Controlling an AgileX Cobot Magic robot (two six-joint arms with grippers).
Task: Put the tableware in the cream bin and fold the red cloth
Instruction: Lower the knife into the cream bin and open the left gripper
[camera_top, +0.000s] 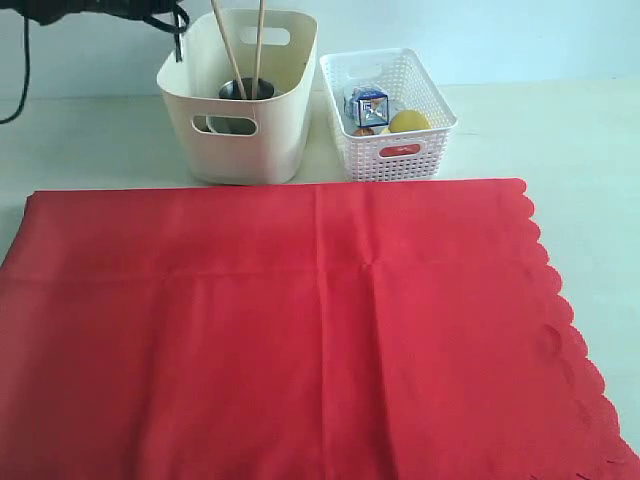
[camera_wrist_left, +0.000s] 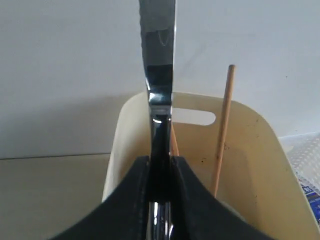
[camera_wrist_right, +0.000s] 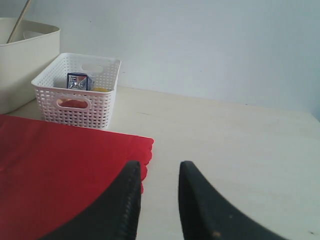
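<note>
The cream bin (camera_top: 240, 110) stands at the back of the table with two light chopsticks (camera_top: 245, 45) leaning up out of it and a steel cup (camera_top: 245, 90) inside. My left gripper (camera_wrist_left: 161, 162) is shut on the handle of a metal knife (camera_wrist_left: 159, 75), whose blade sticks out over the cream bin (camera_wrist_left: 250, 165) beside a chopstick (camera_wrist_left: 222, 130). The red cloth (camera_top: 290, 330) lies flat and spread out across the front of the table. My right gripper (camera_wrist_right: 159, 167) is open and holds nothing, hovering over bare table just off the scalloped edge of the red cloth (camera_wrist_right: 60, 165).
A white lattice basket (camera_top: 390, 115) to the right of the bin holds a lemon (camera_top: 408, 122) and a small milk carton (camera_top: 370, 105). The left arm (camera_top: 100, 10) shows as a dark shape at the top left. Pale table runs right of the cloth.
</note>
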